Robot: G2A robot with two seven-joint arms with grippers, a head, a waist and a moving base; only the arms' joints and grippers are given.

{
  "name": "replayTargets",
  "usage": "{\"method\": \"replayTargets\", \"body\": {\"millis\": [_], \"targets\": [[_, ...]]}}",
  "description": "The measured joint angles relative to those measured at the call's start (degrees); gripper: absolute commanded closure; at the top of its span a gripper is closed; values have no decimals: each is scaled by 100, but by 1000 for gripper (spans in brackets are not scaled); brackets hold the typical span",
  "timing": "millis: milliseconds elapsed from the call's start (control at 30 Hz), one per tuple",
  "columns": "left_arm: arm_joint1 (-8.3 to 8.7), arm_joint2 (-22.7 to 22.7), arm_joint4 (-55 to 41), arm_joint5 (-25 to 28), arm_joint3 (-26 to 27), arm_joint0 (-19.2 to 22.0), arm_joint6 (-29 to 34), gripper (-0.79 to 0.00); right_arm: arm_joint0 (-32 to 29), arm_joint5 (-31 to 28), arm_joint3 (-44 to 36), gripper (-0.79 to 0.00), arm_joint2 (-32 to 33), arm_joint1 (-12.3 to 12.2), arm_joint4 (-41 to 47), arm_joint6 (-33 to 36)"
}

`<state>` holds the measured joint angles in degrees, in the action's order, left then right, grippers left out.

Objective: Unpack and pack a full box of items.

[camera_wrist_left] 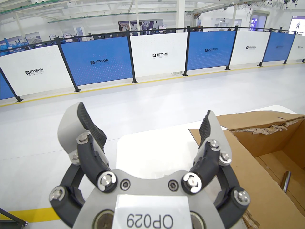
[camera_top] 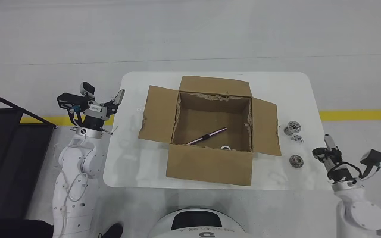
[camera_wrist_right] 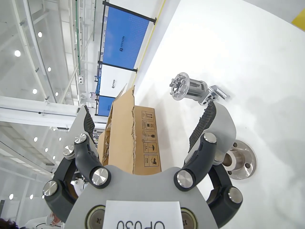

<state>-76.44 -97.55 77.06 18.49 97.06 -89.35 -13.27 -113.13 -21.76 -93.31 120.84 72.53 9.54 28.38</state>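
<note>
Left claw (camera_top: pixel 105 93) hung wide open past the left side of the white table (camera_top: pixel 131 160), holding nothing. Right claw (camera_top: pixel 350 152) was open too, by the near right corner. The open cardboard box (camera_top: pixel 214 119) sat mid-table with a metal rod (camera_top: pixel 206 137) inside. A metal spool (camera_top: pixel 292 128) and a metal ring (camera_top: pixel 295 160) lay just right of it.

cardboard box (camera_top: pixel 208 165): matt brown corrugated board, with rough, torn fibre along the inner rim. rod (camera_top: pixel 205 137) inside it: polished metal, glossy. table (camera_top: pixel 286 89): smooth white top with a faint sheen. flanged ring (camera_wrist_right: pixel 243 162): grey, satin-smooth metal. slotted hub (camera_wrist_right: pixel 188 89) and small block (camera_wrist_right: pixel 215 95): machined metal, satin finish. left gripper (camera_wrist_left: pixel 144 110) and right gripper (camera_wrist_right: pixel 149 107): black, rough-textured rubbery pads (camera_wrist_left: pixel 91 125) on matt grey shells, with shiny metal screws.
</note>
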Motion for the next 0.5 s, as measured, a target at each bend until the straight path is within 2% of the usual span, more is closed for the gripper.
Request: {"method": "replayTargets", "body": {"millis": [100, 167, 267, 400, 500], "targets": [[0, 0, 0, 0, 0, 0, 0, -785, -342, -435, -453, -785, -47, 83, -73, -553], [0, 0, 0, 0, 0, 0, 0, -785, -737, -802, -931, -785, -95, 171, -392, -1168], [0, 0, 0, 0, 0, 0, 0, -785, -1311, -1029, -1659, -785, -307, 289, -759, -1848], [0, 0, 0, 0, 0, 0, 0, -785, -1743, -945, -2493, -785, -622, 347, -1308, -1894], [0, 0, 0, 0, 0, 0, 0, -785, -1783, -939, -2666, -785, -709, 344, -1486, -1658]]}}
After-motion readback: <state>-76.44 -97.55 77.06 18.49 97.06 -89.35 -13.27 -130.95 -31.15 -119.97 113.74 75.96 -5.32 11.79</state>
